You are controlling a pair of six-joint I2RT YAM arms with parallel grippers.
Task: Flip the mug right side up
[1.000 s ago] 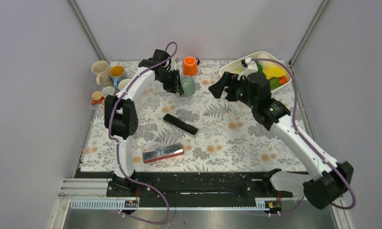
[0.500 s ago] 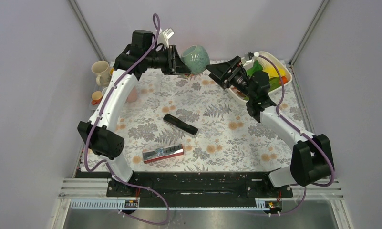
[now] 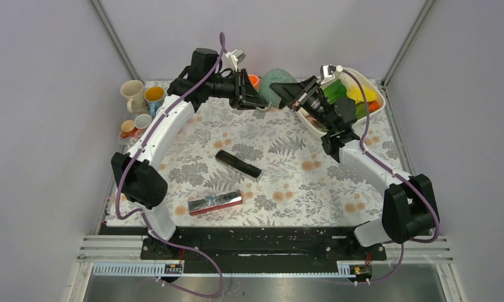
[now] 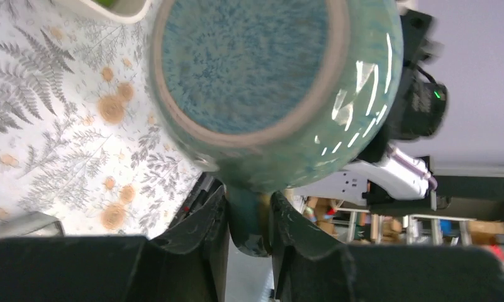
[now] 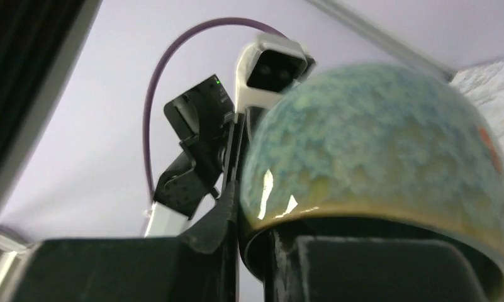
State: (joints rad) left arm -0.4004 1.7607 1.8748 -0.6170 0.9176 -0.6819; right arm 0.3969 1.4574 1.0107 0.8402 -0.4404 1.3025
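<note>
The green speckled mug hangs in the air over the far middle of the table, held between both arms. My left gripper is shut on the mug's handle, which sits pinched between its fingers; the mug's base faces the left wrist camera. My right gripper is shut on the mug's rim, one finger outside the wall and one inside the mouth. In the right wrist view the mug's rounded body fills the frame, its opening turned toward that gripper.
An orange cup stands just behind the left gripper. Several mugs cluster at the far left edge. A white tub of coloured toys sits at the far right. A black bar lies mid-table and a red-silver tin near the front edge.
The left arm has brought the mug higher and to the right. The right gripper, open before, has closed on the mug's rim.
</note>
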